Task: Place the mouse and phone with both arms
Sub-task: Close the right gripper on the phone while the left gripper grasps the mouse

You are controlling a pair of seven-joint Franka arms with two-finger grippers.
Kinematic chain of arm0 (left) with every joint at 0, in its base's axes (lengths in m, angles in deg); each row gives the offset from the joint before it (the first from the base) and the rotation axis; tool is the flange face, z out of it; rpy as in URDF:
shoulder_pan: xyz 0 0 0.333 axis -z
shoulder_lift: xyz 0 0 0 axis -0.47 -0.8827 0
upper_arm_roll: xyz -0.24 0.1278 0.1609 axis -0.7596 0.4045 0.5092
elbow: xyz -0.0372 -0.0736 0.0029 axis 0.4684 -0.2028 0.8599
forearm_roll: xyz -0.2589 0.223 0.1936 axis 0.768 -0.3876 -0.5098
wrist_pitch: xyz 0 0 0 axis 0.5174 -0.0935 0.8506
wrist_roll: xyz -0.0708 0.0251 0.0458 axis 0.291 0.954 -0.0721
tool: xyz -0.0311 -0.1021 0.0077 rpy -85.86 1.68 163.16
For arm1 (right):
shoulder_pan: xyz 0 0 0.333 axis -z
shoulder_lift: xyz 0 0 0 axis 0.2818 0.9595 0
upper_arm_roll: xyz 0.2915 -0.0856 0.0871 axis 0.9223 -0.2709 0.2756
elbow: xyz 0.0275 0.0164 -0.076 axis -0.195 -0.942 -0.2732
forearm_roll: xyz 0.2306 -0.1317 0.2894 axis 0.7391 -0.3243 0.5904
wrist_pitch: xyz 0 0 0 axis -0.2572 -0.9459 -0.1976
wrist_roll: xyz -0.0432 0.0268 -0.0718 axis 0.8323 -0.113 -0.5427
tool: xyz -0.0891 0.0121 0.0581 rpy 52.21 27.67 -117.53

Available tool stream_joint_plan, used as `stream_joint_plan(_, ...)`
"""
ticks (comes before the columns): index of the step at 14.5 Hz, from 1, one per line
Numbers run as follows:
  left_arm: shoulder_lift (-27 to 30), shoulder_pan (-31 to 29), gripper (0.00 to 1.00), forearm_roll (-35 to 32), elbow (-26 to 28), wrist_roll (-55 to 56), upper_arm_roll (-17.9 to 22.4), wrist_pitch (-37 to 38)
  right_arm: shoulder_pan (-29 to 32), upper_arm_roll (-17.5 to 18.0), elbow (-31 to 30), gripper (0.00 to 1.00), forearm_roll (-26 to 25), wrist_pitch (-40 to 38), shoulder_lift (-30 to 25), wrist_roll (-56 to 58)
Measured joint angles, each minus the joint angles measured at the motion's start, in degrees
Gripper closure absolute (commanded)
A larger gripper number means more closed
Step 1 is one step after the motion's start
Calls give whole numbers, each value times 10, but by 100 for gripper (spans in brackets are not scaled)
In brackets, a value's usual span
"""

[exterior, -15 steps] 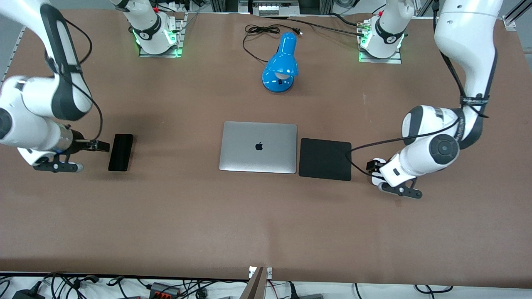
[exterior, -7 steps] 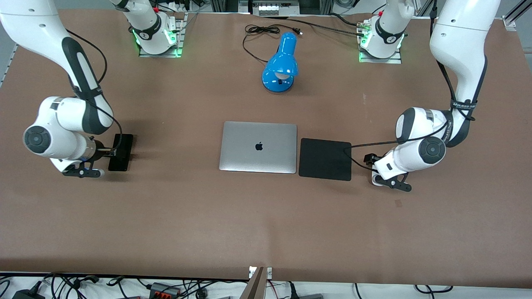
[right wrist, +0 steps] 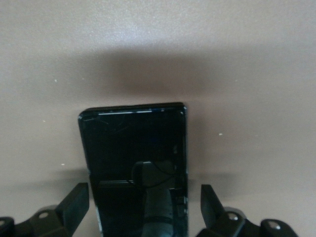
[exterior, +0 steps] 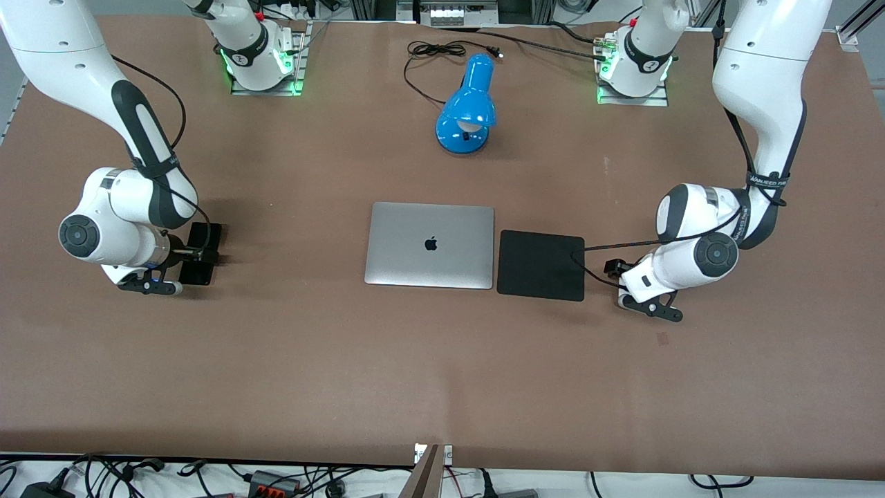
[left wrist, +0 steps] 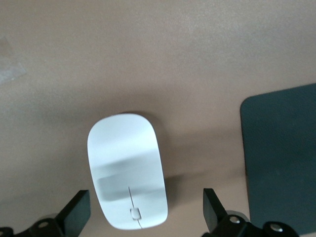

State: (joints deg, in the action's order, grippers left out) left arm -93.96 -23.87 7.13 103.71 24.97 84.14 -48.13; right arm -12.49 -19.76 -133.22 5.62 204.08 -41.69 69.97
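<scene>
- The left claw (left wrist: 143, 217) is spread wide, one fingertip on each side of the white mouse (left wrist: 128, 170), which lies flat on the worktop (left wrist: 163, 54) between them, not yet pinched.
- Just beside this claw, toward the table's middle, lies the black mouse pad (left wrist: 281, 158), apart from the mouse.
- The right claw (right wrist: 143, 210) is likewise spread, straddling the black phone (right wrist: 134, 163), which lies flat on the worktop under it.
- Between the two claws, a closed silver laptop (exterior: 430, 245) sits beside the mouse pad, and a blue desk lamp (exterior: 469, 107) stands toward the arms' bases.
- Risk at the left claw: the mouse is glossy and rounded, and sits closer to one fingertip; an uneven close could shove it sideways or squeeze it out upward.
- Risk at the right claw: the phone is thin and flat, so fingertips closing too high would probably slide over its edges, while coming too low would jam against the worktop.
</scene>
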Motion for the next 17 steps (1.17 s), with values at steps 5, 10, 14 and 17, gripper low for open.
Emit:
stream_joint_plan(5,-15,-5,0,0,-2,0,0,-12,0,2,0,0,4,0,2,-2)
stream_joint_plan(10,-15,-6,36,0,-4,0,0,-12,0,2,0,3,4,0,5,-2)
stream_joint_plan(14,-16,-11,46,0,-5,0,0,-12,0,2,0,32,5,0,5,-2)
stream_joint_plan(17,-17,-11,53,0,-9,0,0,-12,0,3,1,57,5,-4,3,-2)
